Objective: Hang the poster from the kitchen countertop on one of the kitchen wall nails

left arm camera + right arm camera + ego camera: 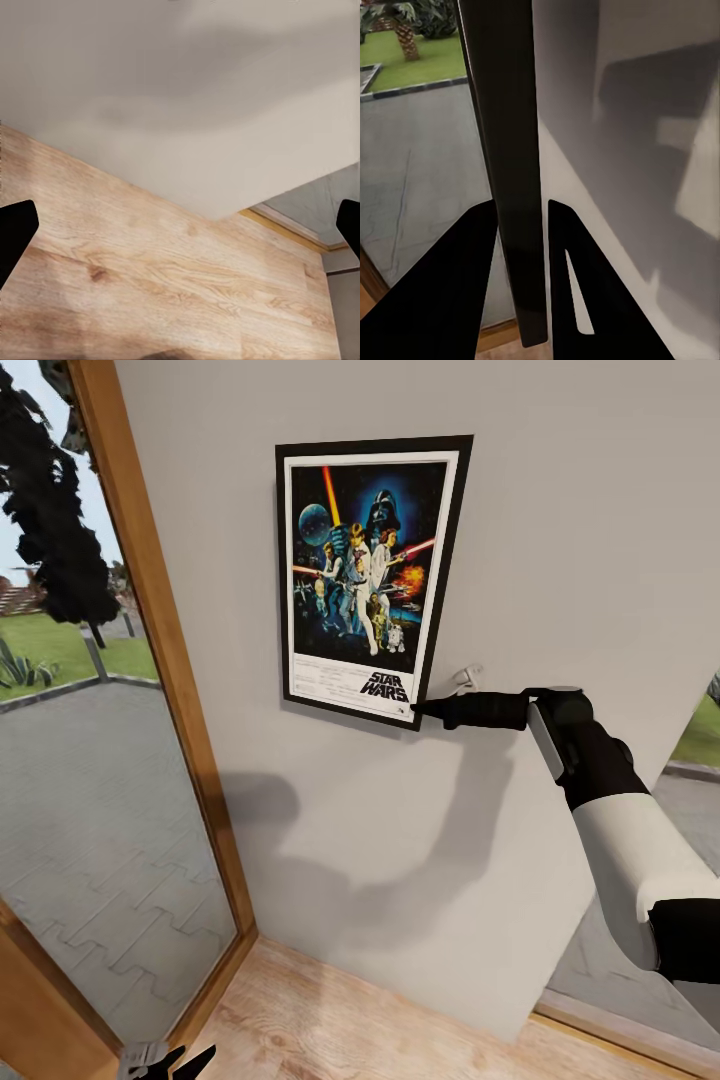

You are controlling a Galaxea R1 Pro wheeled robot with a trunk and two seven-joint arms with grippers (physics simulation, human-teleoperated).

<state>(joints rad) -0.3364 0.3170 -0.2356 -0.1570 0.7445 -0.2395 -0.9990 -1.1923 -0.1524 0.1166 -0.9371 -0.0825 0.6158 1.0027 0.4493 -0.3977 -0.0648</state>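
Note:
The Star Wars poster (365,575) stands upright and flat against the pale grey wall (570,510), slightly tilted. My right gripper (420,709) is shut on its lower right corner. In the right wrist view the two black fingers (457,285) pinch the poster's thin black frame edge (510,150) between them. My left gripper (165,1060) hangs low near the floor. Its fingertips (15,232) sit at the far sides of the left wrist view, wide open and empty. A wall nail shows just right of the poster, and the kitchen countertop is out of view.
A tall window with a wooden frame (160,660) runs down the wall's left side, with paving and lawn outside. A second glazed opening (690,760) lies to the right behind my right arm. Light wood floor (380,1020) meets the wall below.

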